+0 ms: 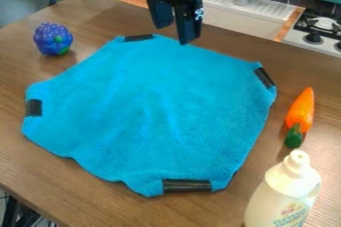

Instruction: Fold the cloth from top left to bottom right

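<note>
One roughly square, bright-blue fabric cloth [150, 114] lies spread on the brown wooden table [40, 171], the black two-finger gripper [174, 34] above its top edge with fingers apart, so grasping comes first, probably by lowering onto the top-left corner [125, 47].

brown table [30, 171], blue cloth [153, 106], toy berry [52, 39], carrot [301, 111], bottle [283, 191]

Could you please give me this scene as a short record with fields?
cloth: blue, spread out unfolded
cloth markings: black strips at four corners
gripper: open, over the cloth's top edge
surface: brown wooden table
left of cloth's top corner: purple berry-like toy
right of cloth: orange toy carrot
lower right: pale bottle
</note>
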`<action>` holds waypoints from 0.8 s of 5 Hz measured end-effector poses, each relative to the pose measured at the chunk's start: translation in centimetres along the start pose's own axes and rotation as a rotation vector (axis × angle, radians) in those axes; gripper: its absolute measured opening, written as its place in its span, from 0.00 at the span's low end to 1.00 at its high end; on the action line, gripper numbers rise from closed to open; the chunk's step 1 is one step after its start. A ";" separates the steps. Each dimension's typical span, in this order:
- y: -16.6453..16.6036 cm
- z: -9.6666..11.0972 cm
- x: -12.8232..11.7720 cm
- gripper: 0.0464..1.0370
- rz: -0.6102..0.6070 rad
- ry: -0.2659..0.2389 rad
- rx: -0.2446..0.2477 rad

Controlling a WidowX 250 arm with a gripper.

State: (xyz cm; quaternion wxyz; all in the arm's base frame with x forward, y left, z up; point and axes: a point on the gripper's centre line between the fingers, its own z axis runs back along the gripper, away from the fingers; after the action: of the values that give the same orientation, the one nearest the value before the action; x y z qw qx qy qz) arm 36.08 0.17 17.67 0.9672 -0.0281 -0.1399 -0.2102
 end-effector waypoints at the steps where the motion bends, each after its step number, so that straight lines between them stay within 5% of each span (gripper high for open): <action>1: 0.1 -1.2 -0.2 0.96 0.003 0.030 -0.015; 4: 4.1 -0.8 0.5 0.96 -0.196 0.034 -0.023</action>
State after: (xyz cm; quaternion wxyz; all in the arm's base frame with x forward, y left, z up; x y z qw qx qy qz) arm 38.43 3.56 17.12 0.9438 -0.0218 -0.1232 -0.3058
